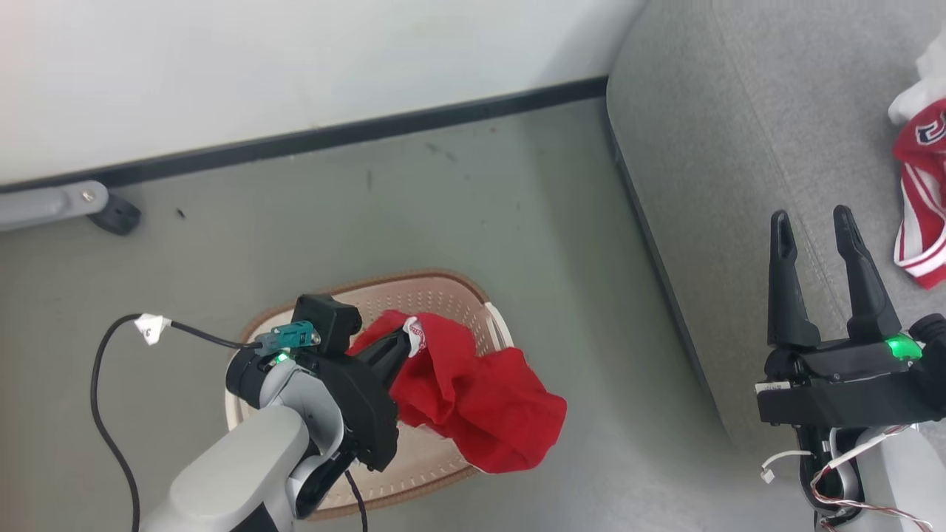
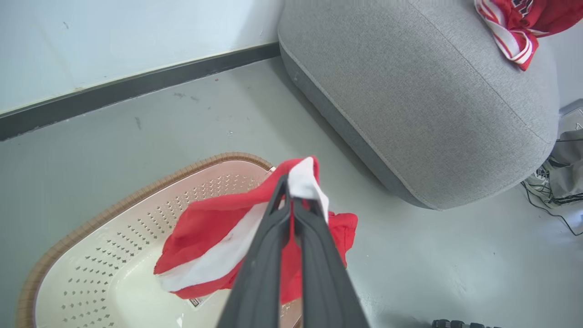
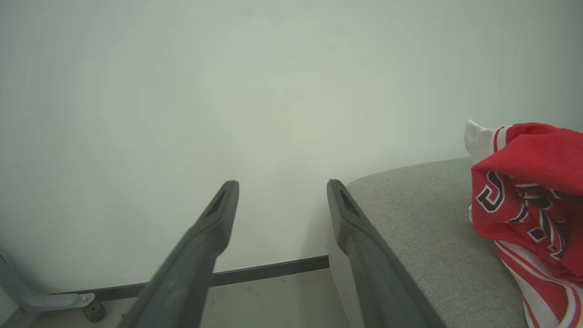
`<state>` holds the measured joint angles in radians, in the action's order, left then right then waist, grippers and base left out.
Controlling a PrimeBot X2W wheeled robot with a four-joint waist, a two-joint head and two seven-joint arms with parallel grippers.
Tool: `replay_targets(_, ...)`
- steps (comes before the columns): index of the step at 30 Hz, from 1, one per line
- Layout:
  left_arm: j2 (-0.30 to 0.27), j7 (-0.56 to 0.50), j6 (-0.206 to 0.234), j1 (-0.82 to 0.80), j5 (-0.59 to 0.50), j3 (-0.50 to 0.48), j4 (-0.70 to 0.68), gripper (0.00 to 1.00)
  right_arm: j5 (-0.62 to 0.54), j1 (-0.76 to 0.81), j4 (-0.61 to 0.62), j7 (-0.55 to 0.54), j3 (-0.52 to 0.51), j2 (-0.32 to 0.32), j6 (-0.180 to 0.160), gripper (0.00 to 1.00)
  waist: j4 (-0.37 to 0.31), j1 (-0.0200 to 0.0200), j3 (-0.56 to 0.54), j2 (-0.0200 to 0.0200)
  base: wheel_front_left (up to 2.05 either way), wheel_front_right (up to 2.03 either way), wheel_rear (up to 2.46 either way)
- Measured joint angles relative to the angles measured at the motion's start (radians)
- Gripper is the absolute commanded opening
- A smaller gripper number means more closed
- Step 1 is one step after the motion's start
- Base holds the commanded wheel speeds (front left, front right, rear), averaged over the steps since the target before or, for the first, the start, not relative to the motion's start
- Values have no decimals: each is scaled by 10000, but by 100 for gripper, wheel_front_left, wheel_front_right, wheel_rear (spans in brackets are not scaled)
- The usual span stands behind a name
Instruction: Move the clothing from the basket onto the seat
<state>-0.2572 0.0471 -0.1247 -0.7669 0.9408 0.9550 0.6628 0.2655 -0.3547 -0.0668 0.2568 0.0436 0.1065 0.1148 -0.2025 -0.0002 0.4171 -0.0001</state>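
Note:
My left gripper is shut on a red garment with a white stripe, holding it lifted above the cream perforated basket. The fabric hangs past the basket's right rim. A second red-and-white piece of clothing lies on the grey seat. My right gripper is open and holds nothing, hovering over the seat's left edge.
A white wall with a dark baseboard runs behind the basket. A grey metal leg with a black foot stands at the left wall. Cables lie on the floor beside the seat. Grey floor separates basket and seat.

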Motion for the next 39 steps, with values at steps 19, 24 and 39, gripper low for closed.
replay_targets(19,82,1271,0,500,508,-209,-1020,0,372,1007,-278,0,-35,366,86,100,428,0,-1997,1,0,0,0)
replay_targets(24,226,1407,2,390,527,-454,-1327,0,428,1250,-288,0,121,385,86,100,552,1,-2359,0,0,0,0)
replay_targets(39,307,1482,228,-403,495,-773,-1712,0,698,1396,-445,0,1450,644,88,100,743,1,-3134,1,0,0,0)
